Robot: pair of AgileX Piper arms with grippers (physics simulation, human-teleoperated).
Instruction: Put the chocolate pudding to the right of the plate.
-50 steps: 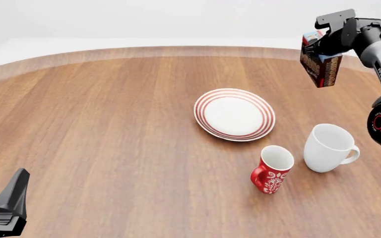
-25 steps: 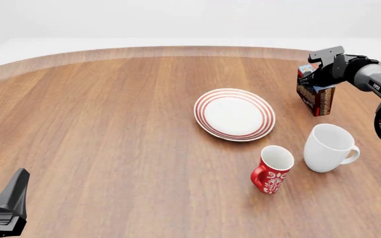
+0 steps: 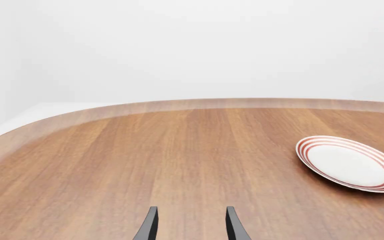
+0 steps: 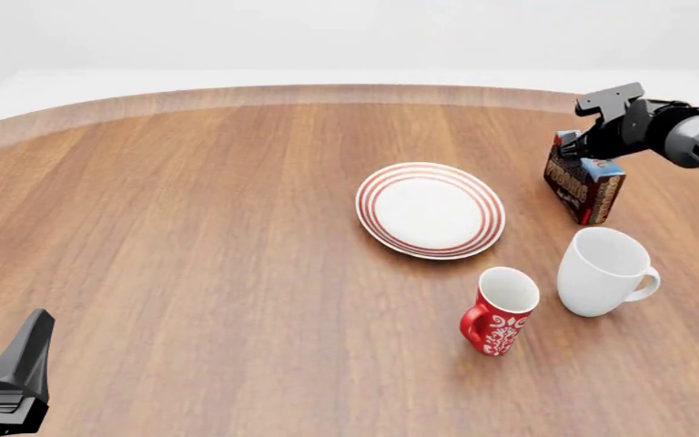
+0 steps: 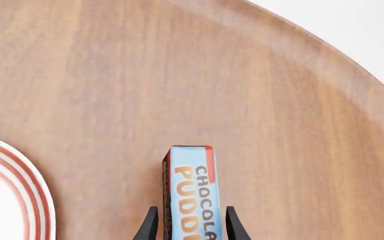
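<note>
The chocolate pudding (image 4: 584, 187) stands upright on the table, just right of the plate (image 4: 430, 209) and apart from it. Its light-blue top with orange lettering shows in the right wrist view (image 5: 192, 185). My right gripper (image 4: 584, 142) is just above the carton, with its fingers (image 5: 150, 224) on either side of the top. The jaws look slightly parted, with a thin gap to the carton. The plate's rim shows in the right wrist view (image 5: 18, 185) and the whole plate in the left wrist view (image 3: 349, 162). My left gripper (image 3: 190, 227) is open and empty, low at the near left (image 4: 15, 369).
A white mug (image 4: 604, 271) stands just in front of the carton. A red patterned mug (image 4: 499, 312) stands to its left, in front of the plate. The table's curved far edge (image 4: 325, 91) runs behind everything.
My right gripper came down with the carton from high above the table. The carton now stands on the wood and has dropped a little relative to the gripper. The left arm has not moved.
</note>
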